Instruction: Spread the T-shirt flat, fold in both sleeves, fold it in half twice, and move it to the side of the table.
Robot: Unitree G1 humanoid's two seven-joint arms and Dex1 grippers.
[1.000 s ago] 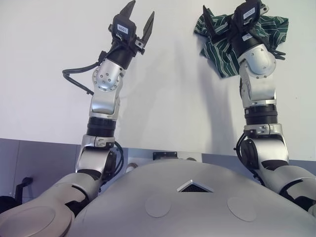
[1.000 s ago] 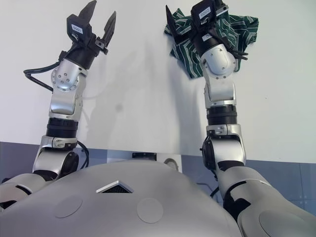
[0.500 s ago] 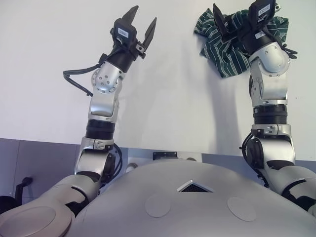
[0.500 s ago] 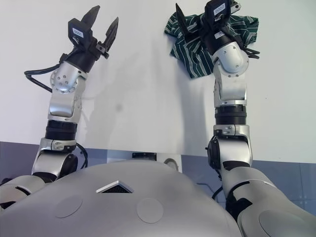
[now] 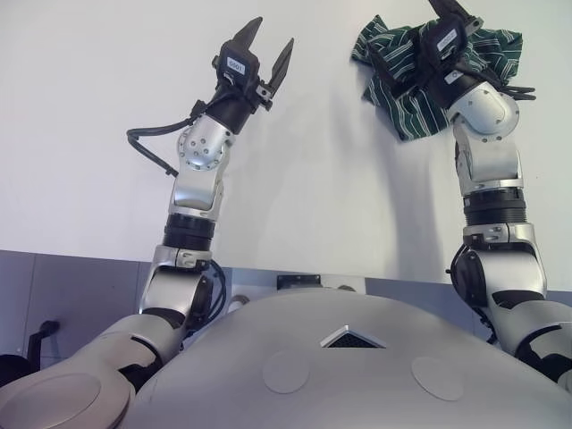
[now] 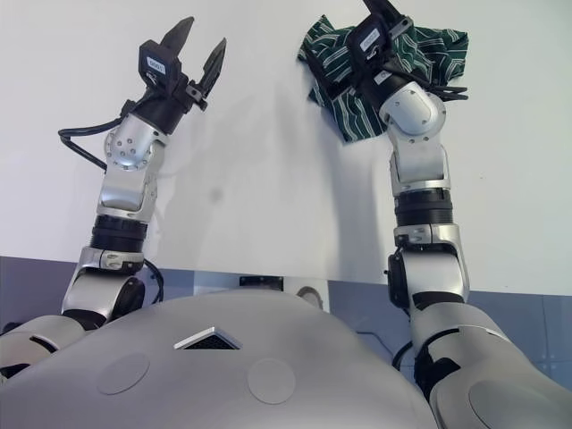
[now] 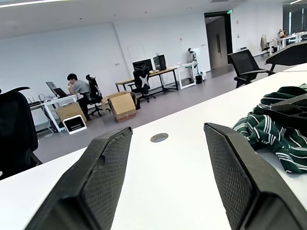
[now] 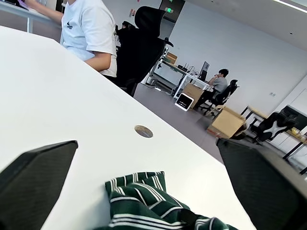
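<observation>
the left gripper (image 5: pixel 270 40) is at the left of the scene, over bare white table (image 5: pixel 80 125), with a black cable (image 5: pixel 147 143) looping out from the arm's wrist joint. its two black fingers are spread apart with nothing between them. the left wrist view shows the gap plainly, the gripper (image 7: pixel 165 143) framing plain tabletop and a small round grey grommet (image 7: pixel 159 137) set into the table further off.

the middle of the table, between the two arms, is plain white surface.

to the right, towards the far right part of the table, lies the t-shirt (image 5: pixel 404 103). it is dark green with thin white stripes and sits crumpled in a bunched heap rather than spread flat, and no sleeve can be made out in the folds. the right gripper (image 5: pixel 416 36) is directly over this heap, well apart from the left gripper. it is released — its fingers are splayed wide, one on each side of the cloth. from the right wrist view the gripper (image 8: pixel 148 158) has both fingers far apart, and a striped fold of the t-shirt (image 8: pixel 144 201) lies low between them, not pinched by either. whether a finger rests on the fabric cannot be told. the same grommet (image 8: pixel 143 131) sits on the table just beyond the cloth.
</observation>
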